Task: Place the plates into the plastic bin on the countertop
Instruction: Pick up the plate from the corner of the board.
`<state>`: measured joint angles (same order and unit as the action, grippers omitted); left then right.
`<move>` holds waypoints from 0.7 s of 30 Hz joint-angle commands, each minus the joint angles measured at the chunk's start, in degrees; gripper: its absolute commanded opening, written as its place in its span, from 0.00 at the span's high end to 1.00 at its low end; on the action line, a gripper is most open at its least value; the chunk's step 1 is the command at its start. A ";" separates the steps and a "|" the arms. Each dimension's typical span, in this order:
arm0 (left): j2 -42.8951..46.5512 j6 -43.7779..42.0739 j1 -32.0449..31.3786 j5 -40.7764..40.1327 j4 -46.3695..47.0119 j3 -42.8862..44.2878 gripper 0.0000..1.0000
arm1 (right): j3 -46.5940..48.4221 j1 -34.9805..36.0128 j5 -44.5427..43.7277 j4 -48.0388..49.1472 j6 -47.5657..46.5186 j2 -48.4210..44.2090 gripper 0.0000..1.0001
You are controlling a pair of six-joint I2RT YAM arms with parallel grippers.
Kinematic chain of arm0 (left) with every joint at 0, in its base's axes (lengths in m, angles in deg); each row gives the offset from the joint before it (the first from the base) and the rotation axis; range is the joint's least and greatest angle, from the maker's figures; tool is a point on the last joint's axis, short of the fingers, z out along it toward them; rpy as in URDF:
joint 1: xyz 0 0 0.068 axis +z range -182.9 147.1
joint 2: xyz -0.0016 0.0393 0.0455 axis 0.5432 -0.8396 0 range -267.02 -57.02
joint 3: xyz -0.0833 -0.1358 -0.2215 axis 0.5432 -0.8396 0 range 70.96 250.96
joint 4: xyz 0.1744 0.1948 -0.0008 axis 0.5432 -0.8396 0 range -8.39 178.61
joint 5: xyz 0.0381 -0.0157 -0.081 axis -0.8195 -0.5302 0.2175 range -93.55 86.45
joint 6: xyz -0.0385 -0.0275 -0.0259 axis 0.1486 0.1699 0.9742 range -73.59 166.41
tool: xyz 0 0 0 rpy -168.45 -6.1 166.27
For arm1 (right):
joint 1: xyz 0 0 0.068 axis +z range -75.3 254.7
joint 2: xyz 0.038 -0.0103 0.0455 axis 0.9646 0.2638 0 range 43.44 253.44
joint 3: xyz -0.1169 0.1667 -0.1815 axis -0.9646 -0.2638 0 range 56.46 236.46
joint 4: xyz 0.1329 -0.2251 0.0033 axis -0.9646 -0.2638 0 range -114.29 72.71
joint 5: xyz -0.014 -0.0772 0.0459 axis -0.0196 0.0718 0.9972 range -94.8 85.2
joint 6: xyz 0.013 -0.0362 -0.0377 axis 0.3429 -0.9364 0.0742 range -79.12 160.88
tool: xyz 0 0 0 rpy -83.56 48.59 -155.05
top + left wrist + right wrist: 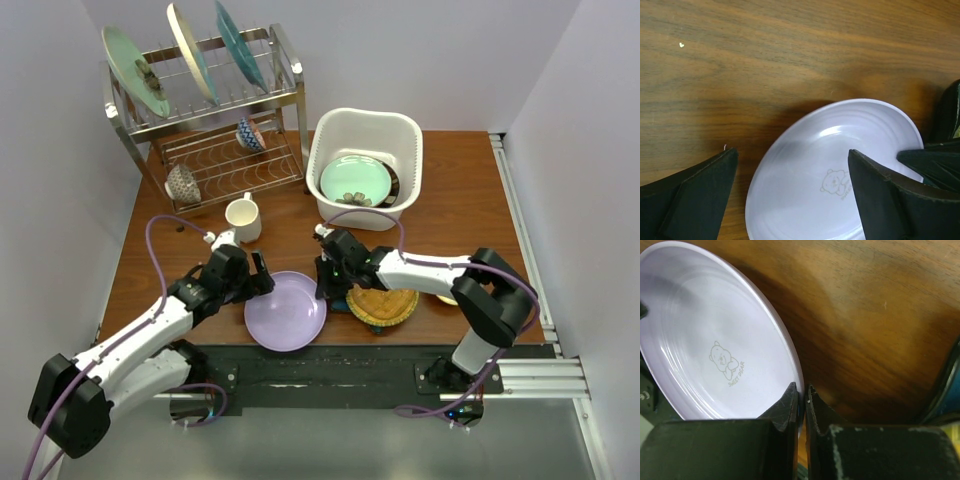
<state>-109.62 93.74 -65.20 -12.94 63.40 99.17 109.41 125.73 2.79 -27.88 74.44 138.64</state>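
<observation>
**A thin pinch on the rim of the purple plate is the weak point**

The right gripper has its jaws pressed together on the right rim of the purple plate. That side looks tipped up off the table, with a shadow showing underneath. The left gripper hangs over the plate's left side with its jaws spread wide and holds nothing. The plate sits at the near edge of the table, between the two arms and well apart from the white bin at the back.

The main risk is the grip itself. One narrow hold on a smooth, sloping rim leaves the rest of the plate's weight hanging out to the left. On a lift the plate could pivot in the jaws, or slide out and drop.

If it swings, it could knock the orange plate just to its right or the open left fingers close by. The mug stands further off, behind the left gripper.

On the way to the bin, a drooping plate might catch the flared rim. A hard release could make it clatter onto the green plate already lying inside.
</observation>
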 commanded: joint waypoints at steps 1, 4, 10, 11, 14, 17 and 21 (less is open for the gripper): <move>2.41 1.71 -0.23 -1.60 1.13 -0.34 0.03 | -0.21 0.30 0.75 -0.66 0.19 -4.93 1.00; 3.82 2.15 -0.14 -2.30 0.96 -0.78 0.02 | -0.21 0.30 1.54 -1.01 0.10 -5.90 1.00; 5.22 3.38 -0.23 -3.80 -0.63 -0.52 0.02 | -0.13 0.39 1.81 -2.59 0.01 -7.31 1.00; 6.79 3.47 -0.23 -3.88 -0.63 -0.69 0.02 | -0.13 0.39 1.81 -3.03 -0.25 -7.39 1.00; 10.92 4.17 -0.23 -4.50 -0.36 -1.22 0.01 | -0.30 0.39 1.55 -4.26 -0.69 -8.01 1.00; 12.43 3.82 -0.23 -4.50 -0.80 -0.44 0.00 | -0.65 0.39 1.28 -5.23 -0.95 -8.71 1.00; 10.50 3.47 -0.23 -5.11 -3.00 1.06 0.00 | -0.74 0.30 1.28 -6.28 -1.13 -10.73 1.00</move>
<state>-97.55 96.69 -65.20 -16.19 61.94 98.23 108.80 125.77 3.52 -33.58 74.00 132.21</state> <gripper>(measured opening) 0.997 0.063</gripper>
